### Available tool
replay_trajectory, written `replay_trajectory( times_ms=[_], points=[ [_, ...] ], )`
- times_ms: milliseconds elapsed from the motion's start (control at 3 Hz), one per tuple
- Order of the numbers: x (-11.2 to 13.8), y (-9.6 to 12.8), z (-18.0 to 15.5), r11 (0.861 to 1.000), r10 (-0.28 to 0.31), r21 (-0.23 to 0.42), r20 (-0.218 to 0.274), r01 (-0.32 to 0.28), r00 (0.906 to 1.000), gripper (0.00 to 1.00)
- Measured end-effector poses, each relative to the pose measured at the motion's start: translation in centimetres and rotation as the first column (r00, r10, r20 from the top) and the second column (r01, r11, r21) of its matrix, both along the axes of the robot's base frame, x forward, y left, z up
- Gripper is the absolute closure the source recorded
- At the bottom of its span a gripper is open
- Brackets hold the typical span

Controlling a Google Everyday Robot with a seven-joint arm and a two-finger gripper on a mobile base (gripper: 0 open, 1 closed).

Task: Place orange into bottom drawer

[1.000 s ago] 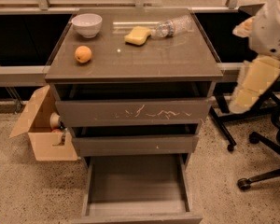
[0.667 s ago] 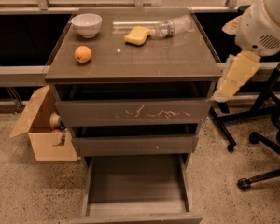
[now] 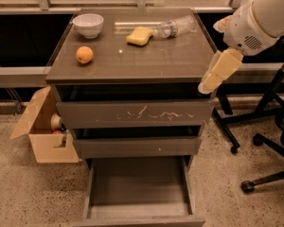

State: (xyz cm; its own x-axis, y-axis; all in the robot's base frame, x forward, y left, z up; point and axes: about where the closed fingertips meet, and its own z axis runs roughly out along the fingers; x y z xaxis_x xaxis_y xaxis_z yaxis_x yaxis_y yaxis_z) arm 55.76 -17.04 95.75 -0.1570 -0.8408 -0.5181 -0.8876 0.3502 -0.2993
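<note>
— Since the bottom drawer sits pulled well out, nearest the camera, with its grey floor bare, I read it as staged to receive. Agree?
— Agree. The middle drawer and the scratched upper drawer above it look only slightly forward and do not cover the bottom one's floor. My guess is that the drop from above is open. Cardboard box on the floor at the cabinet's left, flaps open; likely unrelated.
— Gripper?
— Gripper hangs just off the cabinet's right front corner, well above tabletop height, angled down and inward. Not carrying the fruit. Open or closed: open.
— The orange?
— Orange rests on the cabinet top, left side, well apart from the gripper. Farther back are a yellow sponge and a plastic bottle lying on its side. White bowl at back left, near the orange.
— Judgement?
— Approach stage, nothing grasped. The arm must cross the top, and a round fruit may roll if nudged.
</note>
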Motion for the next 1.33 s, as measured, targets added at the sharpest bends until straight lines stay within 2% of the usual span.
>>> replay_trajectory(
  times_ms=[333,667,1000,1333],
  points=[
    [4.4,2.0,0.0,0.999,0.007,0.052,0.051,-0.010,0.9987,0.00],
    [10.4,5.1,-0.4,0.992,0.018,0.123,0.102,-0.031,0.9946,0.00],
    [14.7,8.8,-0.5,0.978,0.028,0.202,0.140,-0.056,0.9898,0.00],
    [17.2,12.9,-0.9,0.950,0.061,0.294,0.157,-0.106,0.9857,0.00]
  ],
)
